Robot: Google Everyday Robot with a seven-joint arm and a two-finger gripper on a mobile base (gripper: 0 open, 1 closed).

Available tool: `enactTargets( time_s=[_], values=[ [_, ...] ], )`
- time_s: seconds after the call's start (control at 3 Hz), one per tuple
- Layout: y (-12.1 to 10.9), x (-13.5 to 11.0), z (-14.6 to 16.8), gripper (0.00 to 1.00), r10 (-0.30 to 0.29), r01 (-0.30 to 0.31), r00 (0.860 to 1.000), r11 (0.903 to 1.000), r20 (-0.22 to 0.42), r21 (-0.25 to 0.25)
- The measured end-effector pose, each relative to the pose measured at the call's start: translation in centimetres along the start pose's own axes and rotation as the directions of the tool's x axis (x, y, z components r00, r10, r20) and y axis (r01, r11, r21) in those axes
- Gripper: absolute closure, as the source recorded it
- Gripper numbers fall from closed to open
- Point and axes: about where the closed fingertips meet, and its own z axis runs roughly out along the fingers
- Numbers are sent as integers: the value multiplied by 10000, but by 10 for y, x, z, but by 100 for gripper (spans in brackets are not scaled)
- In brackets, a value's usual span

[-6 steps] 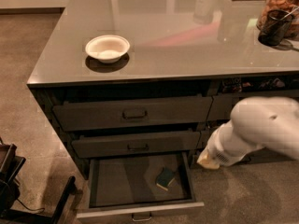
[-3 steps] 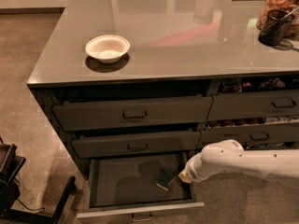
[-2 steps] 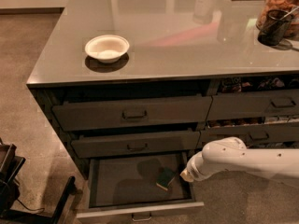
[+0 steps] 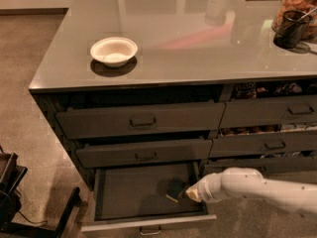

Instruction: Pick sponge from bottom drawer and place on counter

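The bottom drawer (image 4: pixel 133 195) is pulled open and shows a plain dark interior. The sponge (image 4: pixel 174 189), dark green on top with a yellow-tan edge, lies at the drawer's right side, near the front. My white arm reaches in from the right, and the gripper (image 4: pixel 187 193) is above and to the right of the sponge, not yet touching it. The glossy grey counter (image 4: pixel 198 38) spreads above the drawers.
A white bowl (image 4: pixel 114 50) stands on the counter's left part. A dark cup (image 4: pixel 291 29) and a jar (image 4: pixel 297 4) stand at the back right. Two closed drawers sit above the open one. Dark equipment (image 4: pixel 10 192) stands on the floor at left.
The arm has dropped from beside the drawer to reach into it; the gripper has moved left and is still coming down near the sponge's right edge. The sponge has not moved.
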Motion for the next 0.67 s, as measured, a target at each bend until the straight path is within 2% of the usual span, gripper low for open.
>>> enactTargets(
  time_s=[0.33, 0.67],
  values=[
    [1, 6, 56, 100, -445, 480, 9917, 9985, 1208, -260],
    [24, 33, 90, 100, -207, 306, 9941, 9953, 1062, -918]
  ],
)
